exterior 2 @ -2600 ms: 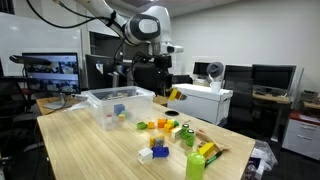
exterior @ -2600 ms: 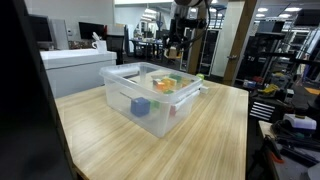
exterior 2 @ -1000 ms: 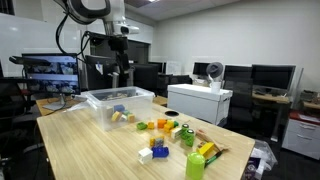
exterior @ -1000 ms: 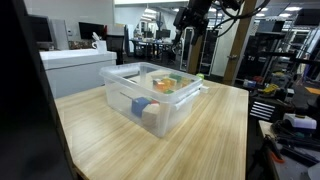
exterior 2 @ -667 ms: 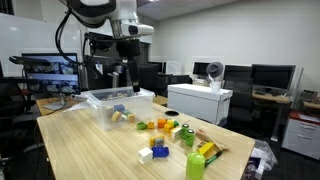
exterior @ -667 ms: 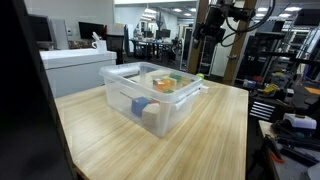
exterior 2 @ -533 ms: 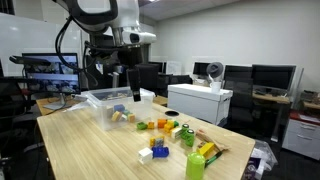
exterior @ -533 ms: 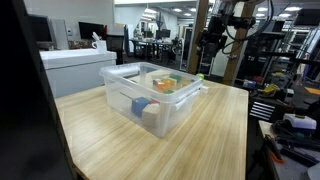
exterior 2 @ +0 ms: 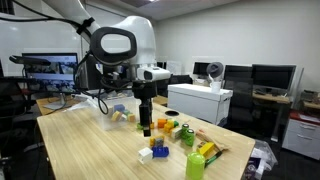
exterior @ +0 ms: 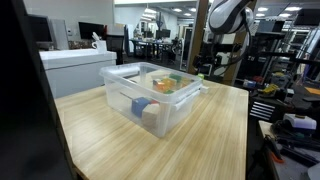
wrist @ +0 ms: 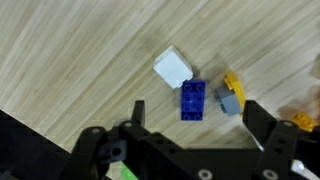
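My gripper (wrist: 200, 115) is open, its two black fingers (wrist: 262, 118) spread wide with nothing between them. Just beyond the fingertips in the wrist view lie a blue studded brick (wrist: 192, 99), a white block (wrist: 172, 68) touching its corner, and a grey-and-yellow piece (wrist: 230, 96), all on the wooden table. In an exterior view the gripper (exterior 2: 145, 128) hangs pointing down a little above the blue brick (exterior 2: 160, 152) and white block (exterior 2: 146, 155). From the opposite side the gripper (exterior: 213, 67) shows past the far side of the bin.
A clear plastic bin (exterior 2: 108, 97) holding a few blocks stands on the table (exterior: 200, 130). Several loose toys (exterior 2: 165, 126) and a green bottle (exterior 2: 195, 164) lie around the gripper. A white cabinet (exterior 2: 205, 102) stands behind the table.
The arm has swung from above the bin over to the loose toys and come down low above the blue and white blocks. The jaws opened wider.
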You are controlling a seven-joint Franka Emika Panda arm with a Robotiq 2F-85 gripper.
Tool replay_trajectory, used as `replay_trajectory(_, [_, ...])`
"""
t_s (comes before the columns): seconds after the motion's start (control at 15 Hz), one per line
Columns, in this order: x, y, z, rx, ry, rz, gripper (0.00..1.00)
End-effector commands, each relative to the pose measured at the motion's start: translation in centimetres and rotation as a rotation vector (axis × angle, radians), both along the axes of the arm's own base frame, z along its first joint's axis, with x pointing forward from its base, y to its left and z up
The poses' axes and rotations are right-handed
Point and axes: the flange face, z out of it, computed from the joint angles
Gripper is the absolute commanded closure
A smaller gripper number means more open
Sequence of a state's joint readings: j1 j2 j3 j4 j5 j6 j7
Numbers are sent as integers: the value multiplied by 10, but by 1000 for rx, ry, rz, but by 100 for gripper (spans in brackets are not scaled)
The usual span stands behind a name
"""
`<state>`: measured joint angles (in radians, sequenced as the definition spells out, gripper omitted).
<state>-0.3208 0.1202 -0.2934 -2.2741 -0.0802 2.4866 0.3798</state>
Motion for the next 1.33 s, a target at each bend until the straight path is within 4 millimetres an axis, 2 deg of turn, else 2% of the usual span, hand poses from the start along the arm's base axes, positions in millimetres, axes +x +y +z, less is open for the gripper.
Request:
replay_trajectory(0.0, [13, -13, -20, -9, 24, -32, 0])
replay_trajectory(0.33, [42, -6, -33, 100, 40, 109, 0])
replay_trajectory(0.73, [68, -11, -42, 113, 74, 203, 0])
replay_trajectory(1.0, [82, -4, -49, 108, 86, 263, 0])
replay_trajectory(1.27, [82, 1, -61, 117, 127, 314, 0])
